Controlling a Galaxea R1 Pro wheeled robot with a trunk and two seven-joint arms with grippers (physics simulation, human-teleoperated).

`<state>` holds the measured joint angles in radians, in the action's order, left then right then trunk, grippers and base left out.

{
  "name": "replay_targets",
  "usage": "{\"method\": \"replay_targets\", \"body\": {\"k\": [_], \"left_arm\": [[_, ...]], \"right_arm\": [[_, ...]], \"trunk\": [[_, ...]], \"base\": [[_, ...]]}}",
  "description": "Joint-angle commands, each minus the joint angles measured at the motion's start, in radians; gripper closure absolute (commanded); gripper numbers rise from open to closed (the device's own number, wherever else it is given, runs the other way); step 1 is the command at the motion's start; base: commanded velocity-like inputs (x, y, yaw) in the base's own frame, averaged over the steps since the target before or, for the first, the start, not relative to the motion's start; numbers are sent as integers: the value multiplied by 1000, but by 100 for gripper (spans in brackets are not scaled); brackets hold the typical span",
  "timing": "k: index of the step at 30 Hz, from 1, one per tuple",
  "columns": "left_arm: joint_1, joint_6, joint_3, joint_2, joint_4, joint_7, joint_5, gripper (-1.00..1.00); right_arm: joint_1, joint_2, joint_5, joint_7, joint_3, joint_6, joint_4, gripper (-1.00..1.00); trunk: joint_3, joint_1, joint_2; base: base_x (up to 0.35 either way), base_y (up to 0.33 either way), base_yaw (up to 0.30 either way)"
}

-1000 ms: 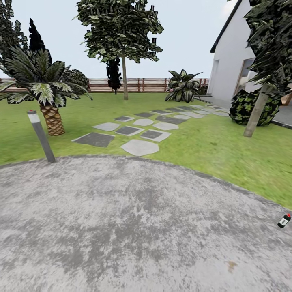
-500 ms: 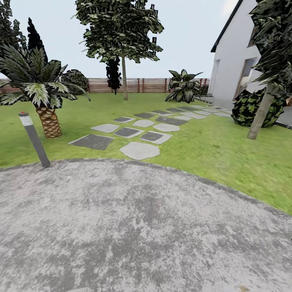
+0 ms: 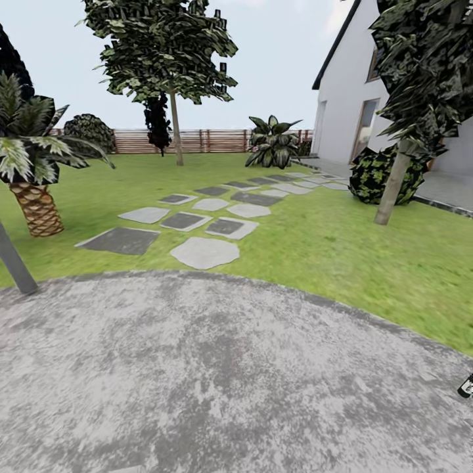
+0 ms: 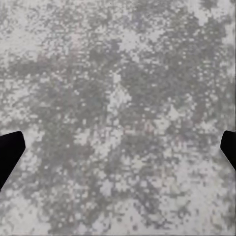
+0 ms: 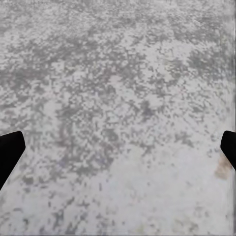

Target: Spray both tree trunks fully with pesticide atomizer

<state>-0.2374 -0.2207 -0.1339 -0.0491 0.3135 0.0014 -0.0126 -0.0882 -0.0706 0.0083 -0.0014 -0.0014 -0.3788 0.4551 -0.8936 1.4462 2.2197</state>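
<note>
Swinging rightward, the head camera has slid the scene left, bringing the pesticide atomizer point(image 3: 466, 386) back at four o'clock. Left pincer point(image 4: 118, 147) and right pincer point(image 5: 118, 147) gape wide above mottled, grainy grey paving point(image 3: 217, 381). Its label is unreadable. Pale tree trunks point(image 3: 391, 185) rise from blurry lawn point(image 3: 341, 243) beyond.

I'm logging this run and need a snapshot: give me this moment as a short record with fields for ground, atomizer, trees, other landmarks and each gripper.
ground: mottled grey paved area under the robot, lawn beyond
atomizer: dark bottle cut by the head view's right edge, lying on the paving
trees: near tree trunk ahead right; far tree trunk by the fence
landmarks: stepping stones, palm, white house
left gripper: fingers apart, empty
right gripper: fingers apart, empty
</note>
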Motion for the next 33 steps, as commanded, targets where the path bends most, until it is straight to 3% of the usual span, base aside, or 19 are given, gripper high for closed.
{"method": "replay_targets", "body": {"k": [1,33], "left_arm": [[0,-3,-1,0,-1,0,-1,-100],[0,-4,-3,-1,-1,0,-1,-100]], "right_arm": [[-1,0,1,0,0,-3,-1,-100],[-1,0,1,0,-1,-3,-1,-100]], "trunk": [[0,0,0],[26,0,0]], "base": [[339,0,-246],[323,0,-246]]}}
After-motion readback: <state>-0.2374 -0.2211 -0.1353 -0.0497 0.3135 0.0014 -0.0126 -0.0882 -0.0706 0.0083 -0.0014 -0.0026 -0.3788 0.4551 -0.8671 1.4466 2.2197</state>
